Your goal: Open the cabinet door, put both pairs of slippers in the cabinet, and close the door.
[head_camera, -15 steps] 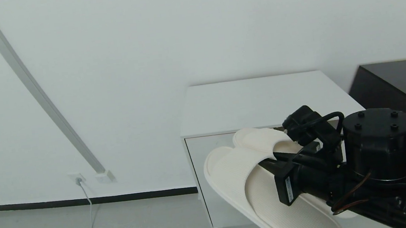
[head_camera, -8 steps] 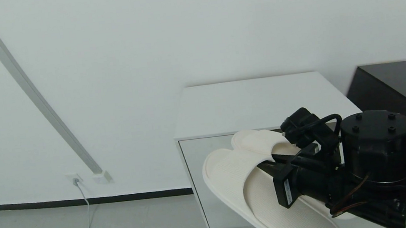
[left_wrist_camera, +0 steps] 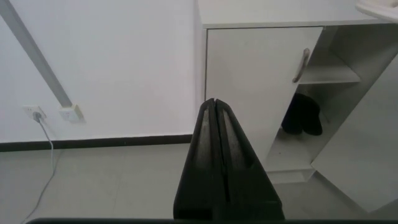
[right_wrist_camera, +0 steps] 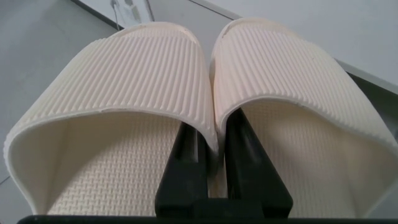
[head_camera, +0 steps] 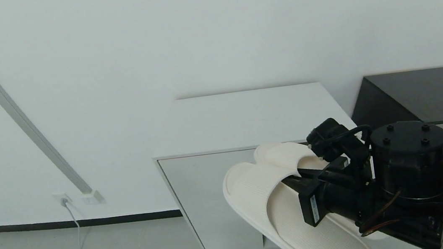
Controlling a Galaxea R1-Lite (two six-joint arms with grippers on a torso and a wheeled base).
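Holding one pair short of the opened cabinet; judged roughly half done.
Left gripper (left_wrist_camera: pixel 214 111) clenched, empty. White two-door cabinet (left_wrist_camera: pixel 249 93) stands with one door open; a dark shape (left_wrist_camera: pixel 303 115) inside, possibly the other pair. Cream ribbed foam slippers (head_camera: pixel 264 195), at 5 o'clock in the head view, pinched by right gripper (right_wrist_camera: pixel 212 163); stowing and closing remain.

The right gripper (right_wrist_camera: pixel 217 146) holds a pair of cream slippers (right_wrist_camera: pixel 186 93) side by side. Its black fingers (right_wrist_camera: pixel 186 168) go one under each ribbed strap, and the two inner strap edges are pinched between them. Grey floor (right_wrist_camera: pixel 37 56) lies beyond.
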